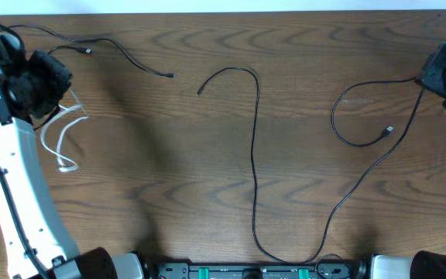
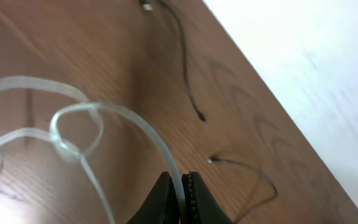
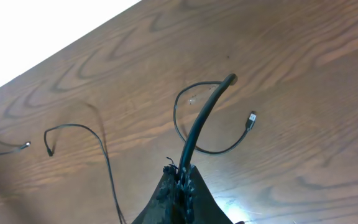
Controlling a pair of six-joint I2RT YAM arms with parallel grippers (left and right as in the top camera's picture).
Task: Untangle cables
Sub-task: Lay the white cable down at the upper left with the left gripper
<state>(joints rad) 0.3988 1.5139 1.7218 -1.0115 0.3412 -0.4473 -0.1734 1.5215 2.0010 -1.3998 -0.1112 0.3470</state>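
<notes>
1. pinching a white cable (image 2: 135, 119) in the left end effector (image 2: 180, 186), jaws closed tight on the strand at the bottom centre of the left wrist frame.
2. looping back on itself just beyond that grip, then trailing in pale curls toward the left edge of the same frame.
3. showing from overhead as a small white tangle hanging in the air (image 1: 169, 194) at the left edge of the frame, beside the left arm (image 1: 14, 178).
4. clamping a long black cable (image 1: 254, 155) in the right end effector (image 3: 182, 177), jaws shut on it, at the upper right corner of the overhead frame.
5. running from that grip down and left to the bottom centre edge of the overhead frame, then straight up the middle and hooking over to a plug end left of centre near the top.
6. curling from the same grip into an open loop in the right part of the overhead frame, ending in a small plug right of centre; cannot tell whether loop and long run are one cord.
7. showing a short black cable (image 1: 138, 60) at the upper left of the overhead frame, wavy, flat on the bench, its plug end near the long cable's hooked end but apart from it.
</notes>
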